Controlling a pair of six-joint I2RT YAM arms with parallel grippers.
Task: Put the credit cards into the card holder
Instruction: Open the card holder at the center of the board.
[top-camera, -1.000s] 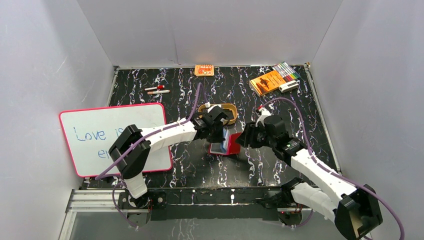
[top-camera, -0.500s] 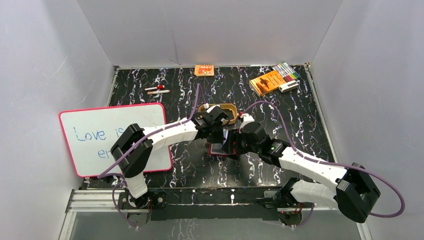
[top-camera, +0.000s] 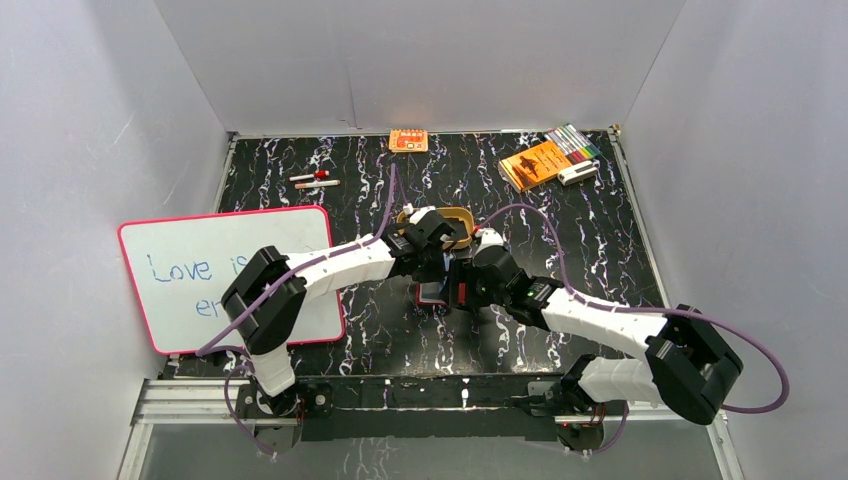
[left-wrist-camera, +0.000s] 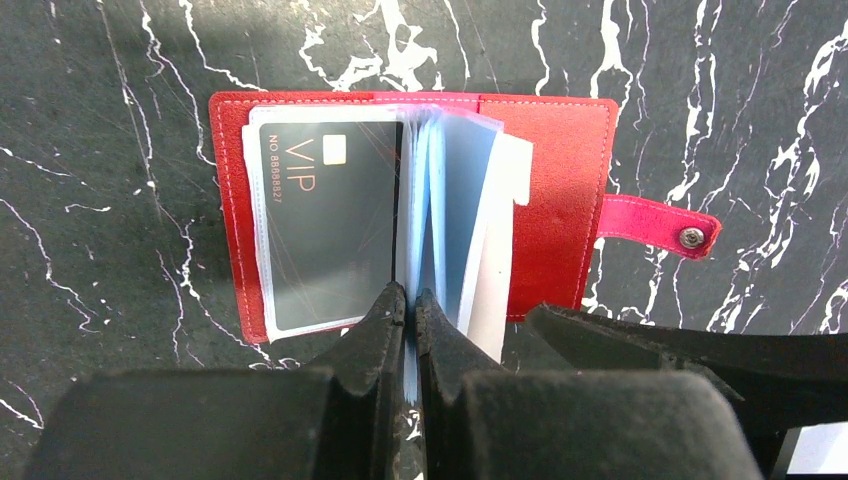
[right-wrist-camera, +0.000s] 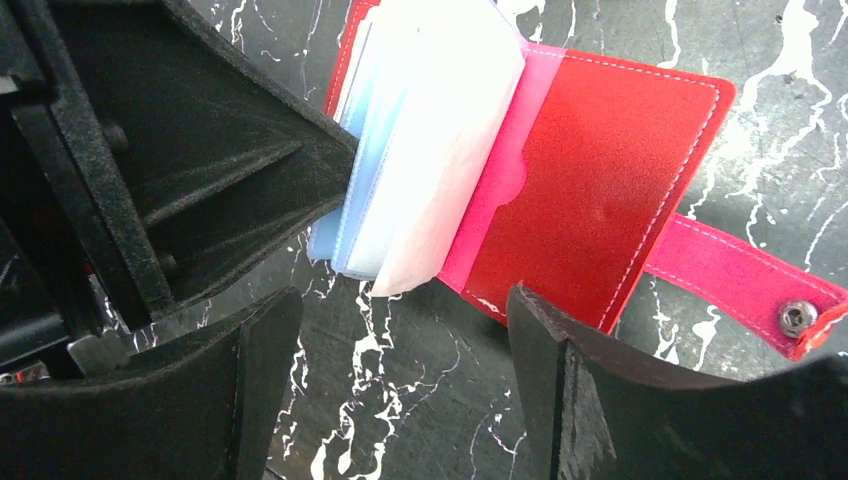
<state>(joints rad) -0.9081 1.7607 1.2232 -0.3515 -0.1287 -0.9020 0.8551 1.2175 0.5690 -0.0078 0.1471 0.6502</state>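
— Fingers (left-wrist-camera: 385, 320) of the left gripper (left-wrist-camera: 410, 297)?
— Pressed together on a pale blue leaf (left-wrist-camera: 415, 220), probably to prop the card holder (left-wrist-camera: 555, 200) open. Whether it is a sleeve or a card, I cannot tell.
— Right gripper (right-wrist-camera: 400, 300)?
— Spread wide and empty, at the lower frame, just below the holder's edge.
— Materials?
— Stitched red leather-like covers, flat on the marbled table (left-wrist-camera: 100, 150) mid-frame. A glossy dark card (left-wrist-camera: 330, 225) is pocketed on the left, beside floppy translucent sleeves.
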